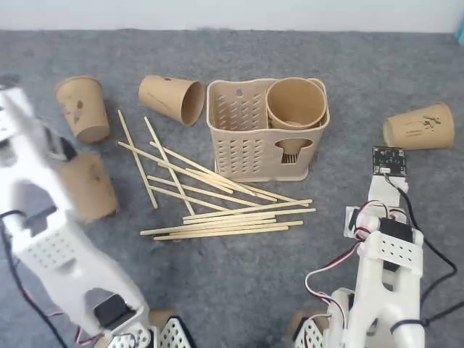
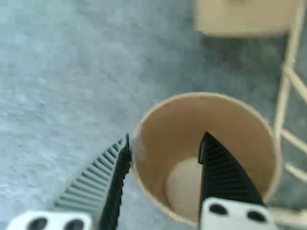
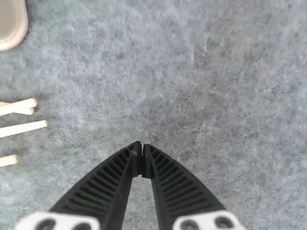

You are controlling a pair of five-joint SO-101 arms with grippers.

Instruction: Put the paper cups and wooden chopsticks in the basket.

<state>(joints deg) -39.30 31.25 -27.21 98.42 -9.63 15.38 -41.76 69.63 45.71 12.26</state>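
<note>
One cup (image 1: 296,101) sits in the basket (image 1: 239,138). The loose cups (image 1: 172,98) and chopsticks (image 1: 217,221) are not in yet. The left gripper (image 2: 166,138) is partly open over another cup's rim (image 2: 230,103). The right gripper (image 3: 142,160) is closed on nothing.

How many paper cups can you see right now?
5 cups: one stands in the basket, one lies just left of it, one at the far left, one nearer at the left tool, one lies at the far right. Another could be nested unseen.

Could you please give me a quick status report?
Left gripper open, fingers straddling a paper cup wall. Right gripper shut over carpet. One cup in basket; chopsticks lie loose.
</note>
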